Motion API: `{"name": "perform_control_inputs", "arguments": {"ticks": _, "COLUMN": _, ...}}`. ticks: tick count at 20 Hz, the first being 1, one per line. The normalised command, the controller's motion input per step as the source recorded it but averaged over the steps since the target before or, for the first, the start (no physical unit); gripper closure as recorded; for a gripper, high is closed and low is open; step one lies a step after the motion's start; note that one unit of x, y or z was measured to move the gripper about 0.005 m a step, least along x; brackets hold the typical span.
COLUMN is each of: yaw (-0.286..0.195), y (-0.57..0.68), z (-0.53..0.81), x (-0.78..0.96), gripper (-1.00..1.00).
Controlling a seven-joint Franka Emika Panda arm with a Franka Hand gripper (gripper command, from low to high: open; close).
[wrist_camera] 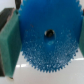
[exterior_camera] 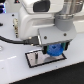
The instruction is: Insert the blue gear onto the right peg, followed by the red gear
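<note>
Step in hand: blue gear onto the right peg, first half of the task. The pincer (exterior_camera: 54,49) is closed on the flat round bright-blue plastic gear with toothed rim (wrist_camera: 47,42); its teal pads (wrist_camera: 10,45) press the gear's rim from both sides, centre hole visible between them. In the exterior view the gear hangs under the pincer, just above the grey rectangular plate with black border (exterior_camera: 37,59) on the white tabletop (exterior_camera: 15,72). One peg shows left of the gear, the other is hidden under it, so I cannot tell whether the hole is lined up or already on one. Red gear not in view. Next move, as I judge it: centre the hole over the peg, lower straight, then release.
</note>
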Motion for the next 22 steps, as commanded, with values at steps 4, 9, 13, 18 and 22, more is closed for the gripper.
{"name": "perform_control_inputs", "arguments": {"ticks": 4, "yaw": 0.0, "y": 0.08, "z": 0.15, "x": 0.12, "gripper": 1.0}}
{"name": "perform_control_inputs", "arguments": {"ticks": 9, "yaw": 0.0, "y": -0.02, "z": -0.05, "x": 0.17, "gripper": 1.0}}
{"name": "perform_control_inputs", "arguments": {"ticks": 13, "yaw": 0.0, "y": -0.15, "z": -0.2, "x": 0.16, "gripper": 1.0}}
{"name": "perform_control_inputs", "arguments": {"ticks": 18, "yaw": 0.0, "y": -0.19, "z": -0.02, "x": 0.13, "gripper": 1.0}}
{"name": "perform_control_inputs", "arguments": {"ticks": 22, "yaw": 0.0, "y": -0.15, "z": 0.08, "x": 0.13, "gripper": 1.0}}
